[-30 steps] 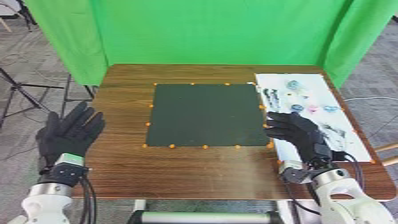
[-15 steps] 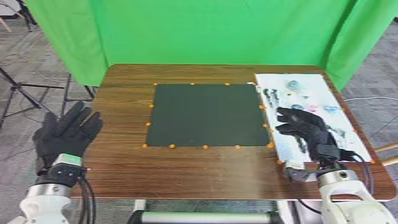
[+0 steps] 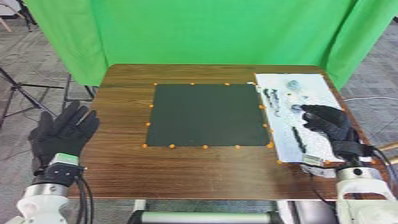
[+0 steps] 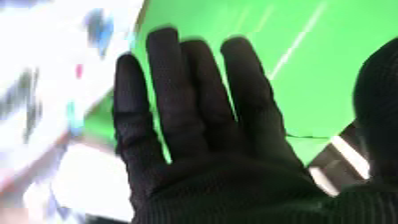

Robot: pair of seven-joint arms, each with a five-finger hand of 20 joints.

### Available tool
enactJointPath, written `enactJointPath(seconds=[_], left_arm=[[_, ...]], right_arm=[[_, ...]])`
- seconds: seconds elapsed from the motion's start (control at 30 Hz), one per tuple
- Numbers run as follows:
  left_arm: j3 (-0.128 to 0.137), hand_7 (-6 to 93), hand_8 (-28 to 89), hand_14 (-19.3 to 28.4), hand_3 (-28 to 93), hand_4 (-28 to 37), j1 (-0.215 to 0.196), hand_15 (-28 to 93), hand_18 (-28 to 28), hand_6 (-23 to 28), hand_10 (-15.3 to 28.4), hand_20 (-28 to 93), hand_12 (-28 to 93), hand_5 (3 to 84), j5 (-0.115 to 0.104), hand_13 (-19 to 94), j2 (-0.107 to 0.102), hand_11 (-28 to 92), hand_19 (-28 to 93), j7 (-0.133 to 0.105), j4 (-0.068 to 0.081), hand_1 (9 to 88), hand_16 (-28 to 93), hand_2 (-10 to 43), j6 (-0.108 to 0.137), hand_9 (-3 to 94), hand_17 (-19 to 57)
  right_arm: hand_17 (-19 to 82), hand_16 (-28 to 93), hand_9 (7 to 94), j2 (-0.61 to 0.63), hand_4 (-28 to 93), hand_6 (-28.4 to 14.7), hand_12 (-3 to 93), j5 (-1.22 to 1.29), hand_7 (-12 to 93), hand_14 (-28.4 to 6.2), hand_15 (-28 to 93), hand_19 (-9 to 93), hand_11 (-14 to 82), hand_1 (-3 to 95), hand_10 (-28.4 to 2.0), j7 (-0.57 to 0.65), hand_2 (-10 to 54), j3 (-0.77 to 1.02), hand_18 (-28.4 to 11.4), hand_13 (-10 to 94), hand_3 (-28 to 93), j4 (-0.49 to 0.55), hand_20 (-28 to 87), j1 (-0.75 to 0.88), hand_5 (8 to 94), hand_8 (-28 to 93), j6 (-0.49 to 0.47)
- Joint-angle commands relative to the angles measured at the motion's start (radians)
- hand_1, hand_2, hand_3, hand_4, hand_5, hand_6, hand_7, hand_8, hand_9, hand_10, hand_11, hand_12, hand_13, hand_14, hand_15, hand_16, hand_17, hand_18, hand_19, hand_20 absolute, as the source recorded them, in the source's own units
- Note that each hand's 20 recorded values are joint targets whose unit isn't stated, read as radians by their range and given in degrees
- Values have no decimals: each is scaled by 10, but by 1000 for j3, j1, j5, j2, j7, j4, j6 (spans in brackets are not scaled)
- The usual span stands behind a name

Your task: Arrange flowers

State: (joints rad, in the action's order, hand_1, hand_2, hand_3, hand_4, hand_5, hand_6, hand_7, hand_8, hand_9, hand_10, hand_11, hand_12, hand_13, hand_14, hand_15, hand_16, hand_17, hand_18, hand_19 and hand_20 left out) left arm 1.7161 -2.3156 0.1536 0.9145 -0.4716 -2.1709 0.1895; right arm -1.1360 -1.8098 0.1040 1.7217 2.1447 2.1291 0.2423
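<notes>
Rightward goes the right hand, sliding over the white sheet since the earlier frames, now above its right side; the left hand has drifted slightly left. Fingers on the right hand are released, long and nearly straight in the wrist view, with the thumb apart from them at the side, and nothing is seen in their hold. Its glove and wrist cover part of the sheet, hiding the pink and blue pieces seen there a second ago; whether it touches any of them, I cannot tell. A pink patch is blurred in the wrist view, too smeared to make out its shape.

Just beside the fingertips, on their left, lies a bluish blossom, partly hidden. Farther off on the same sheet sits a grey-blue bloom, with dark sprigs along the left side and a dark stem nearer. So the flower pieces lie on that sheet, at the table's right. Left of it, the dark square mat lies flat, orange dots around its rim. Over at the left edge, the left hand points to the far side, fingers straight and loosely spread.
</notes>
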Motion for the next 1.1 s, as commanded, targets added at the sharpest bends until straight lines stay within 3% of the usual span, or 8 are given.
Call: enactJointPath(seconds=[0.03, 0.2, 0.27, 0.3, 0.4, 0.5, 0.63, 1.1], left_arm=[[14, 138, -97, 156, 720, -283, -1, 453, 131, 79, 141, 99, 91, 478, -8, 323, -5, 229, 383, 16, 0, 297, -97, 169, 2, 433, -35], [13, 142, -96, 155, 720, -283, -4, 454, 131, 79, 141, 99, 92, 478, -9, 324, -14, 231, 383, 8, -5, 297, -97, 169, 9, 434, -34], [10, 144, -96, 155, 721, -283, -7, 455, 131, 79, 141, 99, 93, 479, -8, 324, -17, 233, 383, -3, -10, 296, -96, 169, 30, 434, -34], [6, 150, -97, 155, 722, -283, -6, 458, 131, 74, 141, 99, 95, 481, -18, 324, -18, 235, 383, -11, -14, 297, -95, 169, 50, 434, -34], [-4, 157, -98, 155, 724, -283, 2, 466, 131, 70, 141, 100, 99, 491, -37, 328, -16, 245, 385, -10, -11, 299, -94, 167, 54, 439, -33], [-6, 162, -102, 156, 723, -283, 4, 471, 131, 69, 142, 102, 101, 493, -21, 329, -20, 251, 390, -3, -9, 301, -94, 167, 54, 440, -33], [-14, 166, -103, 157, 722, -283, 1, 477, 131, 72, 145, 102, 101, 494, -50, 328, -19, 256, 393, -12, -14, 302, -96, 168, 83, 442, -33], [-7, 176, -105, 162, 722, -283, -3, 495, 132, 77, 146, 102, 104, 495, -54, 328, -26, 265, 401, -14, -18, 301, -99, 170, 96, 444, -34]], right_arm=[[213, 168, 576, 80, -283, -54, 183, -377, 248, -149, 419, 595, 202, 152, -161, 171, -95, -46, -208, 479, 735, 13, 272, 29, 529, -131, 128], [229, 185, 584, 88, -283, -47, 224, -550, 344, -147, 460, 638, 274, 172, -159, 251, -95, -36, -214, 494, 665, 23, 293, 44, 523, -134, 27], [235, 197, 581, 93, -283, -48, 242, -629, 388, -149, 487, 653, 314, 185, -163, 290, -95, -45, -213, 493, 625, 19, 301, 29, 512, -134, -39], [236, 202, 578, 103, -283, -48, 250, -685, 403, -150, 498, 656, 328, 188, -164, 310, -95, -55, -213, 493, 617, 11, 302, 18, 508, -134, -72], [242, 225, 547, 127, -283, -50, 337, -726, 553, -158, 574, 671, 475, 210, -170, 360, -95, -70, -212, 497, 576, 2, 311, -6, 496, -185, -158], [248, 241, 525, 138, -283, -53, 387, -706, 606, -162, 620, 695, 526, 259, -178, 410, -95, -82, -212, 490, 477, 6, 324, -26, 486, -208, -223], [252, 237, 521, 138, -283, -62, 385, -698, 606, -172, 618, 712, 520, 233, -189, 439, -95, -87, -217, 487, 493, 0, 331, -57, 485, -213, -397], [281, 238, 562, 170, -281, -62, 366, -680, 540, -183, 622, 806, 491, 223, -196, 475, -95, -180, -233, 512, 527, -83, 384, -179, 536, -177, -566]])
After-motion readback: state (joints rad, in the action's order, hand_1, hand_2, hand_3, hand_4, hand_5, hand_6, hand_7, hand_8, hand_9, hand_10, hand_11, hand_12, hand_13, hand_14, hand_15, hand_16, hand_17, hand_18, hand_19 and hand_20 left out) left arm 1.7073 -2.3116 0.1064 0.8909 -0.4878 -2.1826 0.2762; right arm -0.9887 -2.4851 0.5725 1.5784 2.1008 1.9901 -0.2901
